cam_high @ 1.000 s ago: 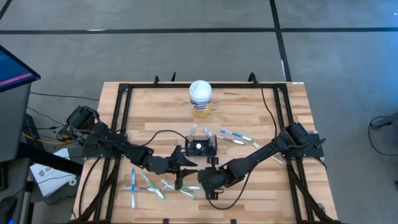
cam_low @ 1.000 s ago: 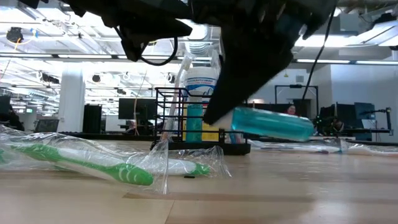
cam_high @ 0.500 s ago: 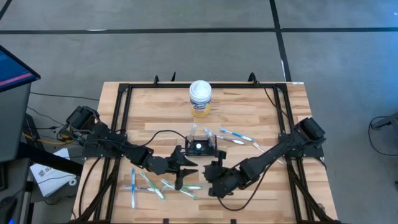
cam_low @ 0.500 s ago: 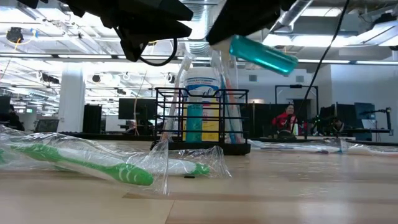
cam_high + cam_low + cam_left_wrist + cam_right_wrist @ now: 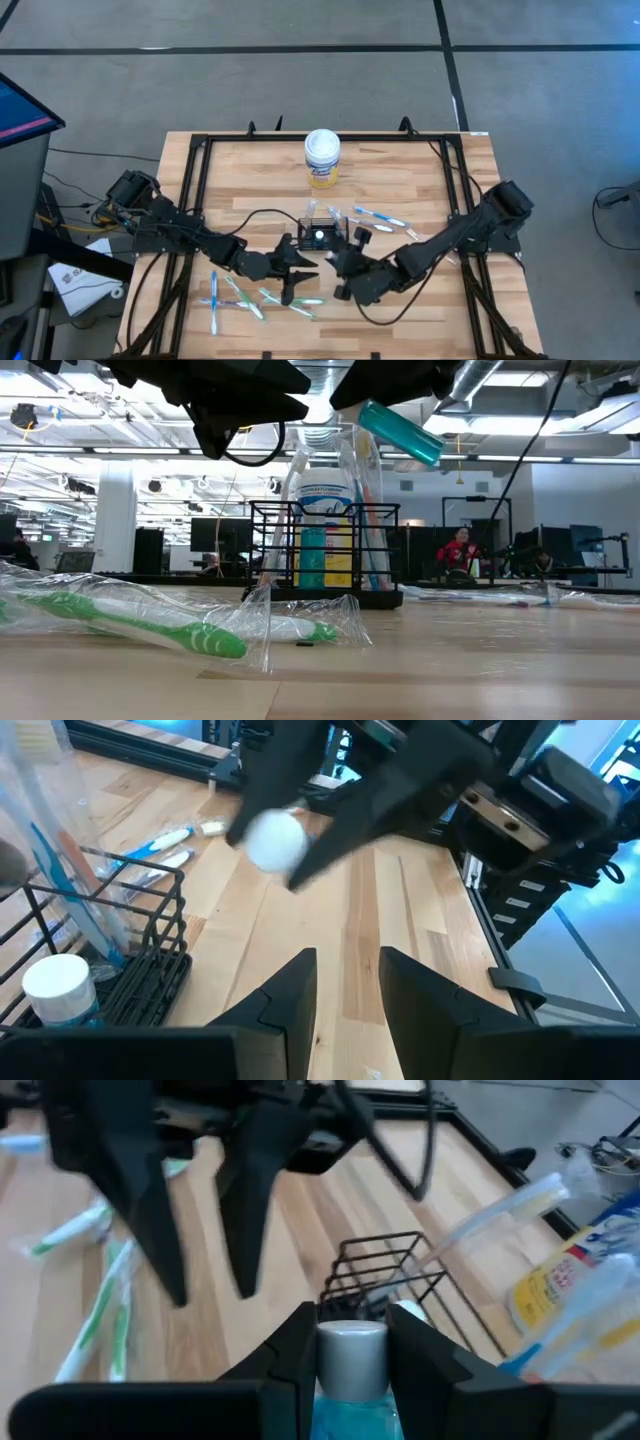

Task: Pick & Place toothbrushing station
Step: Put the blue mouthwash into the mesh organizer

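The toothbrushing station [image 5: 322,240] is a small black wire caddy at mid-table, also in the low view [image 5: 325,550]. It holds a white-capped teal bottle [image 5: 60,985] and wrapped toothbrushes. My right gripper [image 5: 345,258] hovers just near-right of it, shut on a second teal bottle [image 5: 400,432] with a grey cap. My left gripper [image 5: 298,278] hangs open near-left of the caddy, its fingers [image 5: 300,995] with nothing between them. My right gripper pinches the teal bottle between its two fingers at the grey-capped end [image 5: 350,1348]. The teal body [image 5: 350,1418] runs back toward the wrist. The bottle is lifted clear of the table and slants, higher than the caddy's rim in the low view.
A white-lidded, yellow-labelled canister [image 5: 322,158] stands behind the caddy. Several wrapped toothbrushes [image 5: 250,297] lie near-left, one green [image 5: 130,620] close to the low camera. More wrapped brushes [image 5: 380,220] lie right of the caddy. A black frame [image 5: 200,150] rims the table.
My right gripper has risen and gone toward the table's far edge, closer to the caddy, turning as it went. The teal bottle went with it, from just above the table up to above the caddy's rim, and now slants instead of lying near level.
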Robot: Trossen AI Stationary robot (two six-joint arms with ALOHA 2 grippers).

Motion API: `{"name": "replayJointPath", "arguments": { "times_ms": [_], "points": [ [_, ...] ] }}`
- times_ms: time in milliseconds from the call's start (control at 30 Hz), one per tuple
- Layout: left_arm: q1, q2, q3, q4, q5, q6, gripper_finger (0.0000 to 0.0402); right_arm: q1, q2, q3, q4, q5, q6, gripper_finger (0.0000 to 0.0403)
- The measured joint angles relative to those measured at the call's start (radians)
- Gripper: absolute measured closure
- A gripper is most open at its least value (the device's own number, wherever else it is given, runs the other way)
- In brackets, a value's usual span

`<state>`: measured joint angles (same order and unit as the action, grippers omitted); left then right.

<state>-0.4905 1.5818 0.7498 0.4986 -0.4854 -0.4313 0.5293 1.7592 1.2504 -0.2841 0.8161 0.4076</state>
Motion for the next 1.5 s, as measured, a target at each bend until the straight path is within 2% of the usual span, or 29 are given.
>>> {"name": "replayJointPath", "arguments": {
  "times_ms": [133,500,733,1133,1300,1500],
  "points": [
    [0.000,0.000,0.000,0.000,0.000,0.000,0.0296,-0.007,-0.034,-0.063,0.104,0.006,-0.027,0.0317],
    [0.000,-0.001,0.000,0.000,0.000,0.004,0.0296,-0.028,-0.137,-0.278,0.574,-0.007,-0.206,0.0317],
    [0.000,-0.003,0.000,0.000,0.000,0.003,0.0296,-0.085,-0.136,-0.383,0.836,-0.138,-0.253,0.0317],
    [0.000,-0.003,0.000,0.000,0.001,0.004,0.0296,-0.166,-0.134,-0.567,1.257,-0.255,-0.304,0.0318],
    [0.000,-0.003,0.000,0.000,0.001,0.004,0.0296,-0.183,-0.135,-0.612,1.389,-0.295,-0.330,0.0318],
    [0.001,-0.003,0.000,0.000,0.001,0.004,0.0296,-0.193,-0.134,-0.635,1.423,-0.322,-0.336,0.0318]
  ]
}}
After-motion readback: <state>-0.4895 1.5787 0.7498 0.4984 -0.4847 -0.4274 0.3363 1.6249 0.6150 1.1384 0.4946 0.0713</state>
